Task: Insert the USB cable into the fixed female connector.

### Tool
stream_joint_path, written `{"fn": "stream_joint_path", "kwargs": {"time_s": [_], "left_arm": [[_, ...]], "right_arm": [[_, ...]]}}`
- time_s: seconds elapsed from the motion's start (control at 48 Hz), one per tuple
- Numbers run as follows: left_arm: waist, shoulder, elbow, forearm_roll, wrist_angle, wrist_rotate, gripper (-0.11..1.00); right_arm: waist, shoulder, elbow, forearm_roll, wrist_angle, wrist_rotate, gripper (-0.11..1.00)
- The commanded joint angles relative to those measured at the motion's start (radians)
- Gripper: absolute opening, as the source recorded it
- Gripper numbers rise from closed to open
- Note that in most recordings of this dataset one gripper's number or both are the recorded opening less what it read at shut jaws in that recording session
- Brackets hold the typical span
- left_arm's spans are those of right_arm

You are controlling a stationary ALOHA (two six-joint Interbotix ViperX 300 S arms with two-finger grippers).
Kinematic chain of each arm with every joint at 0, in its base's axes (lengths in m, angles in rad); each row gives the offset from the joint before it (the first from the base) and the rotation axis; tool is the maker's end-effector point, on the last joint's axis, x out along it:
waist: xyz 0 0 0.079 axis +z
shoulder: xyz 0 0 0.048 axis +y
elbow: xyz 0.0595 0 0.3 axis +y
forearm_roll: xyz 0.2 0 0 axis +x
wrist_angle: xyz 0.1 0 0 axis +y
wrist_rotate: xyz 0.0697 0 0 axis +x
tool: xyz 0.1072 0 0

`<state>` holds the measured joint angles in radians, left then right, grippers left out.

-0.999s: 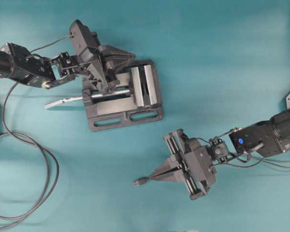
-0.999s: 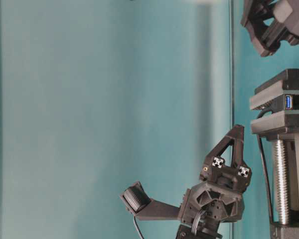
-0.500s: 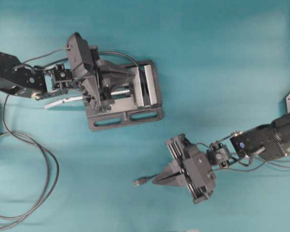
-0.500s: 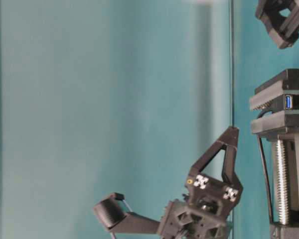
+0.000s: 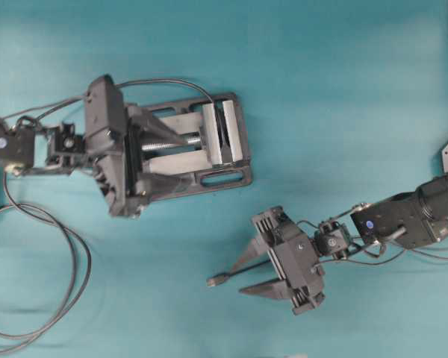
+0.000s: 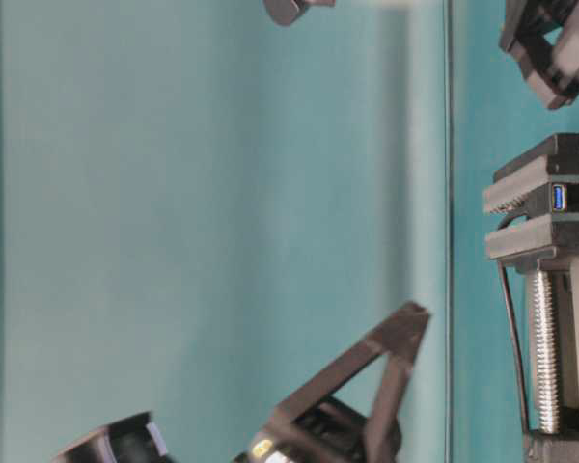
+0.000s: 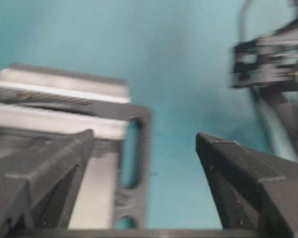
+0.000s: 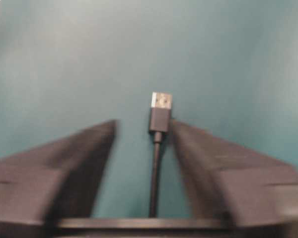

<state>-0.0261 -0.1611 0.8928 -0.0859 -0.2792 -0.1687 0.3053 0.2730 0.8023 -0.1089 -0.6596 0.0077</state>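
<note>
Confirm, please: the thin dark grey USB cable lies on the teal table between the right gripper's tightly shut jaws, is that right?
Not quite: the right gripper is open. The right wrist view shows its jaws standing apart on either side of the thin dark grey USB cable, which lies on the teal table.

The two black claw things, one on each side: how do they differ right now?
The left gripper hangs over the grey vise, with one finger to each side of its silver screw; the right gripper is low over bare teal table. Between the right gripper's fingers lies the USB cable, untouched; the left gripper has no cable between its fingers. Both stand wide open and hold nothing.
</note>
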Motion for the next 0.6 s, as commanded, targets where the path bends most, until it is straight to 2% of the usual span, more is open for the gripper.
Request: {"fn": "stream_joint_path", "kwargs": {"time_s": [0.0, 0.062, 0.146, 0.333, 0.583], "left_arm": [[-0.028, -0.028, 0.002, 0.003, -0.032, -0.015, 0.99], [-0.055, -0.023, 0.014, 0.003, -0.067, -0.014, 0.99], [-0.107, -0.008, 0.046, 0.003, -0.12, -0.017, 0.99], [-0.141, -0.009, 0.075, 0.002, -0.232, -0.015, 0.99], [-0.144, -0.127, 0.201, 0.002, -0.224, -0.008, 0.99]], "right_arm": [[-0.003, -0.011, -0.023, 0.0, 0.006, 0.0, 0.68], [-0.002, -0.011, -0.032, 0.0, 0.018, -0.002, 0.75], [-0.003, -0.011, -0.041, 0.0, 0.029, -0.005, 0.71], [-0.005, 0.002, -0.049, 0.0, 0.032, -0.005, 0.68], [-0.005, 0.04, -0.058, 0.002, 0.032, -0.003, 0.67]]}}
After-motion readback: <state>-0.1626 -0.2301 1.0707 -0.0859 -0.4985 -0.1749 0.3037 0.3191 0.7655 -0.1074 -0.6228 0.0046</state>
